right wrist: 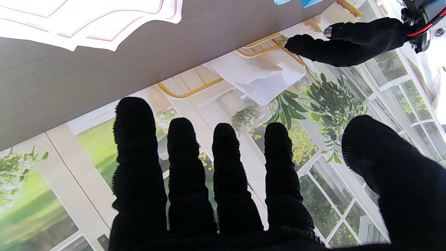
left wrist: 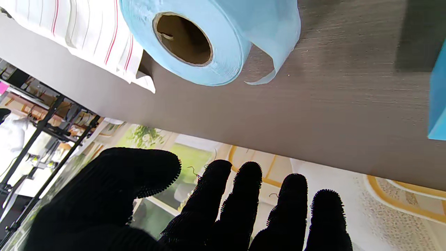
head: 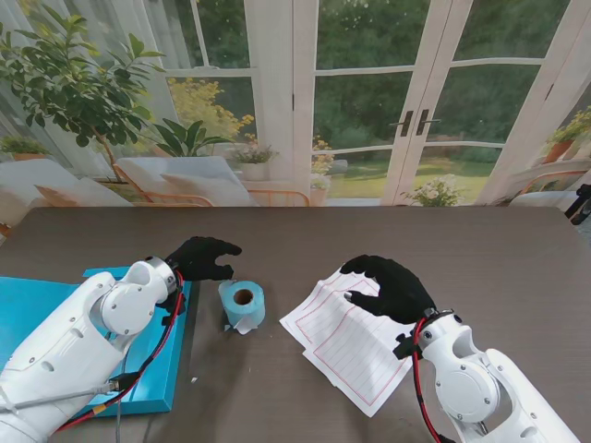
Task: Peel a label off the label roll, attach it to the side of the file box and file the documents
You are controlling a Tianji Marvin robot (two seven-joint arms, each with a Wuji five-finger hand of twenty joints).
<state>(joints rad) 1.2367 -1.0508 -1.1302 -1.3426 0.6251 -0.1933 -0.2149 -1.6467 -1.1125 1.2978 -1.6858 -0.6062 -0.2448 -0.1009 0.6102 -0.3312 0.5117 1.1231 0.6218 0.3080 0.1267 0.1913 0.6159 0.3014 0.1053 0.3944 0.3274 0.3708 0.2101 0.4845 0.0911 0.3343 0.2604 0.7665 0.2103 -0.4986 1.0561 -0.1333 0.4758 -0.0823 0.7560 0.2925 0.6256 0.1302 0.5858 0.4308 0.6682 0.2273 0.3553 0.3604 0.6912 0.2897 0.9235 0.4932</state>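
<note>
A light blue label roll (head: 243,303) stands on its end on the dark table, its cardboard core showing and a loose tail curling off it (left wrist: 275,66). My left hand (head: 199,257) hovers open just left of and behind the roll, holding nothing. The blue file box (head: 55,318) lies flat under my left forearm. Lined documents (head: 346,337) with red borders are spread right of the roll. My right hand (head: 392,288) is open over their far edge, fingers spread; whether it touches the paper is unclear. The right wrist view shows the papers (right wrist: 87,21) and my left hand (right wrist: 352,38).
The dark wood table (head: 416,235) stretches far behind and to the right of both hands. Red cables run along both forearms. A small white scrap (head: 193,379) lies near the box's front corner. Windows and plants stand beyond the table's far edge.
</note>
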